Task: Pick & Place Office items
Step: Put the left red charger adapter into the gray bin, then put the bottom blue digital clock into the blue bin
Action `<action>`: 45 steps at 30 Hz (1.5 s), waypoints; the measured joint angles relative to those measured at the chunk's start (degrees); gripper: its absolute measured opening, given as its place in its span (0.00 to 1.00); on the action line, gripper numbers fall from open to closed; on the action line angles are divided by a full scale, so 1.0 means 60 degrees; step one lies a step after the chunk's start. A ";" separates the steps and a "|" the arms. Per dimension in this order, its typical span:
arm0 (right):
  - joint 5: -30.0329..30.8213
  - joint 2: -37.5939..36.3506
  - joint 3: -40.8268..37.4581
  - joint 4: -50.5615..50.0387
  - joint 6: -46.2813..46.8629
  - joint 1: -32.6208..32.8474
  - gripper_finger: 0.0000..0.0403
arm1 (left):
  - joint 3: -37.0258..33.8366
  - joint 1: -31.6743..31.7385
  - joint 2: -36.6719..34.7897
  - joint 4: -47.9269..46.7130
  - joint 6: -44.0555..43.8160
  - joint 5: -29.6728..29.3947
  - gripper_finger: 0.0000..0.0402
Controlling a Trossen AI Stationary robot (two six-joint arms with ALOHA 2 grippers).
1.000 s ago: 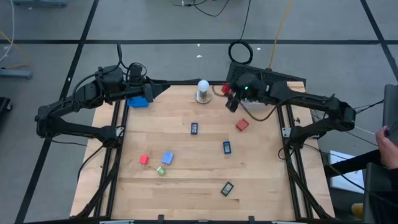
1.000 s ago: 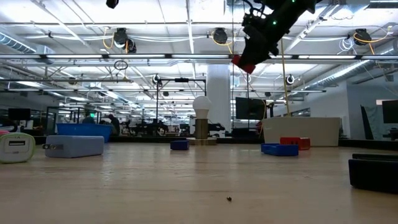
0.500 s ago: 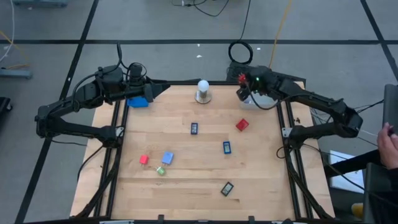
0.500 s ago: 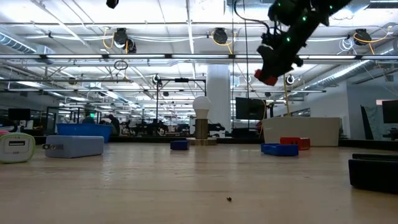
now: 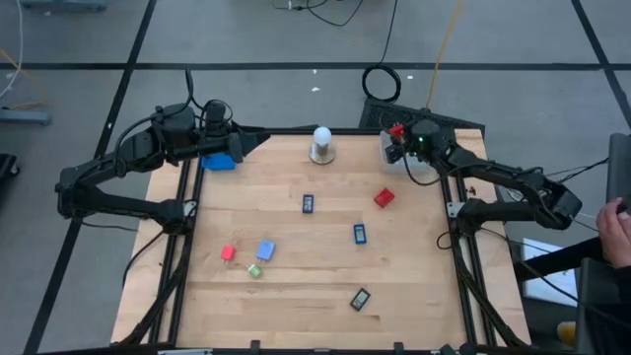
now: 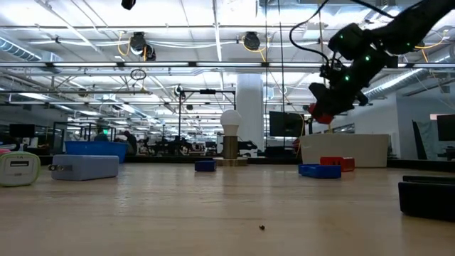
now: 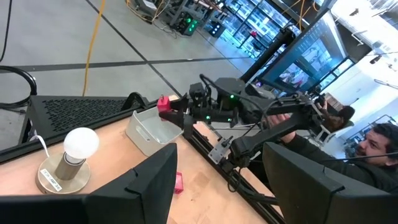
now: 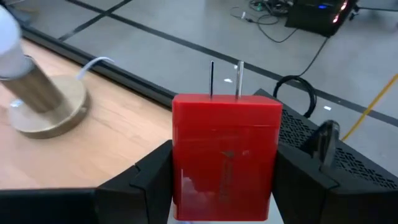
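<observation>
Right gripper (image 8: 224,186) clamps a red plastic plug block with two metal prongs (image 8: 225,155), raised above the table's far right corner; left gripper's (image 7: 217,186) fingers partly open at the far left.

table centre (image 5: 315,251) open — items well apart except three close together at left | far edge: bulb (image 5: 321,143)

No legible text is found; a small label on the lamp base (image 7: 52,178) cannot be read.
</observation>
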 joint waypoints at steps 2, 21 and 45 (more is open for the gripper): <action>-0.0045 -0.0004 -0.0393 0.0513 -0.0021 -0.0161 0.51 | 0.0000 0.0000 0.0000 0.0000 0.0000 0.0000 0.59; -0.0754 0.0003 -0.2054 0.2484 -0.0244 -0.0615 0.52 | 0.0000 0.0004 0.0000 -0.0004 -0.0015 -0.0007 0.59; -0.2236 0.0004 -0.2054 0.3204 -0.0138 -0.0596 0.74 | 0.0000 0.0004 0.0000 -0.0004 -0.0035 -0.0007 0.59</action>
